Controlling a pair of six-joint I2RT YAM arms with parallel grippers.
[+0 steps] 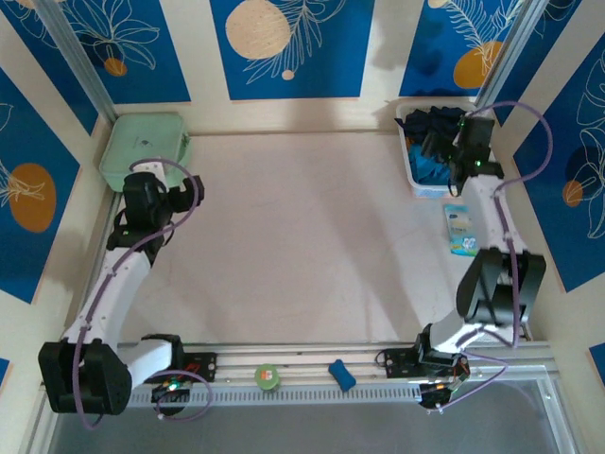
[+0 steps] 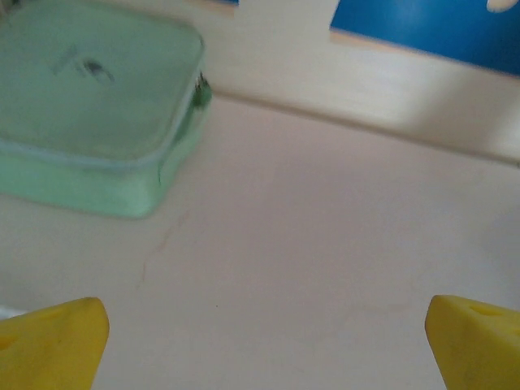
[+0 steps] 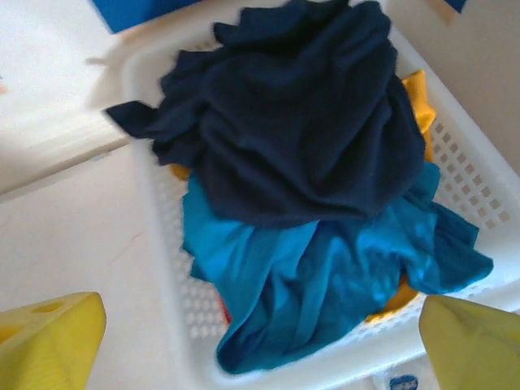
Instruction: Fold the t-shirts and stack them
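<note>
**Three t-shirts (image 1: 430,118) heaped in the basket, nothing folded yet**

Top view: the white plastic mesh basket (image 1: 416,184) sits in the far right corner of the pale desk (image 1: 302,236). The right tool (image 1: 440,156) hangs over it, I'd guess lining up a first grab. The left tool (image 1: 184,194) sits next to the pale mint-green plastic box (image 1: 144,147). That leaves the middle of the desk bare, presumably as folding space.

Left wrist view: yellow fingers (image 2: 57,341) spread wide, holding nothing, just bare desk between them.

Right wrist view: jaws wide apart here too, and empty. The large dark navy t-shirt (image 3: 301,138) is crumpled on top. The bright turquoise-blue t-shirt (image 3: 325,276) spills out below it, and the orange-yellow t-shirt (image 3: 418,106) peeks from underneath. Navy's on top, so it's probably first out.
</note>
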